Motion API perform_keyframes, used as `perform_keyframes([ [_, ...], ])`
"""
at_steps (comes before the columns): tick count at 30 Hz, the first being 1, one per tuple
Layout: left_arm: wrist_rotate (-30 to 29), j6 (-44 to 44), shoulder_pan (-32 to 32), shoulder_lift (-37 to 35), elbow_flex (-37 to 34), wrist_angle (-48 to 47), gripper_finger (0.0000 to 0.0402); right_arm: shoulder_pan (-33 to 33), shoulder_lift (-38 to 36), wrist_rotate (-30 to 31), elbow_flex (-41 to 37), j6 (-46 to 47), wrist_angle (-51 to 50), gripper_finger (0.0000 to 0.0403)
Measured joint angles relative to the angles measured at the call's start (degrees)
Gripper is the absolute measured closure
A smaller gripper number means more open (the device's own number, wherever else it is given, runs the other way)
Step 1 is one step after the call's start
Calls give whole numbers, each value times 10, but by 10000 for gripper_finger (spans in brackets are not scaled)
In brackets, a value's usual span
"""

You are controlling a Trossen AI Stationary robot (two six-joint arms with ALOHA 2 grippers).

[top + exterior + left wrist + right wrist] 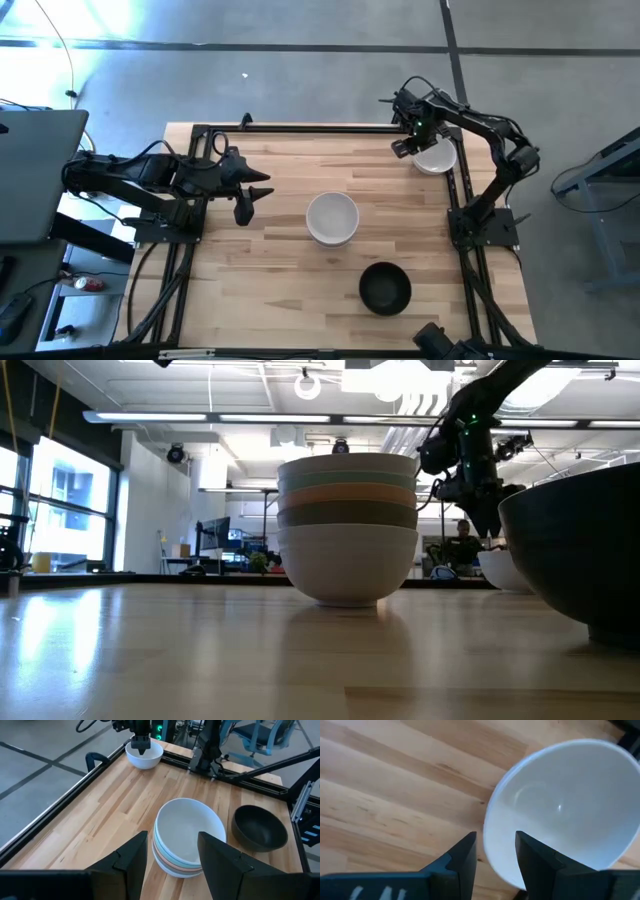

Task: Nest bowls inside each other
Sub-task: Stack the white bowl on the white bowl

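A round black bowl (385, 287) sits upright, mouth up, at the near edge of the pale wooden bench (270, 290). Mid-bench stands an upright nested stack of round bowls (332, 218), white on top. Left of it, the left gripper (256, 195) hovers open and empty. At the far right corner, the right gripper (410, 146), fingers apart, hovers above the rim of a lone white bowl (436, 159).
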Motion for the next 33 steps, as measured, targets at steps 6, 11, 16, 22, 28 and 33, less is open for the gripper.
perform_keyframes([
  [6,0,0,1,0,0,0,238,-8,0,-14,-21,-4,23,277],
  [11,8,0,14,0,0,0,238,-8,0,-23,-48,-4,44,277],
  [16,24,1,27,0,0,6,238,-8,0,-23,-70,-4,60,277],
  [22,32,14,31,0,0,24,238,-9,0,-23,-87,-8,82,281],
  [28,32,15,31,0,0,25,238,-9,0,-23,-103,-20,96,331],
  [33,32,15,31,0,0,25,238,-11,1,-25,-119,-35,107,393],
])
